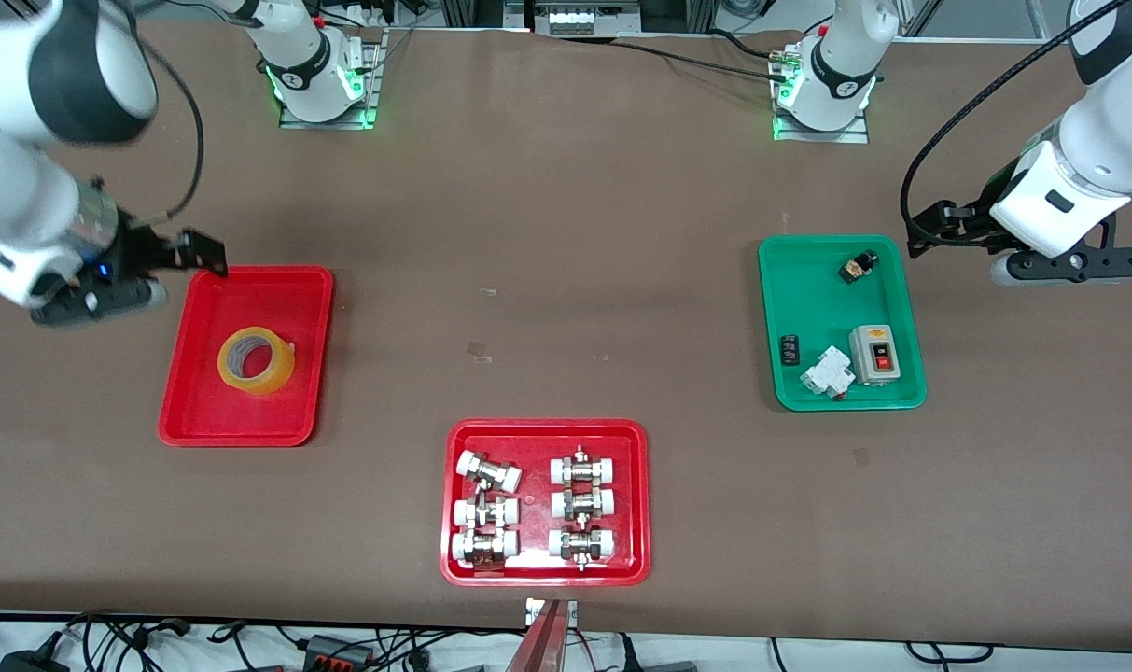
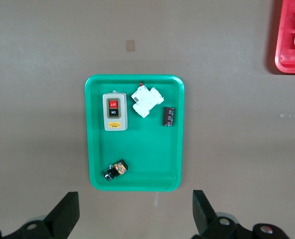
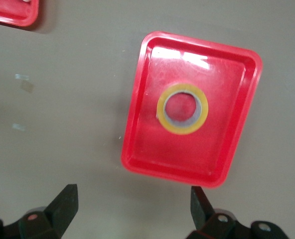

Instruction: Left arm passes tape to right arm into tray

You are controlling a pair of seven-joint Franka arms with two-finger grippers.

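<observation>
The yellow tape [image 1: 256, 360] lies flat in the plain red tray [image 1: 248, 422] at the right arm's end of the table. It also shows in the right wrist view [image 3: 182, 124], in the middle of the tray [image 3: 152, 154]. My right gripper [image 1: 202, 254] is open and empty, up over the table just off the tray's rim; its fingers stand wide apart in its wrist view [image 3: 132, 205]. My left gripper [image 1: 934, 229] is open and empty, over the bare table beside the green tray, with its fingers wide apart in the left wrist view [image 2: 136, 211].
A green tray [image 1: 808, 280] holds a grey switch box [image 1: 874, 355], a white breaker [image 1: 827, 371] and two small dark parts; it also shows in the left wrist view [image 2: 137, 154]. A red tray [image 1: 547, 571] with several metal-and-white fittings sits nearest the front camera, mid-table.
</observation>
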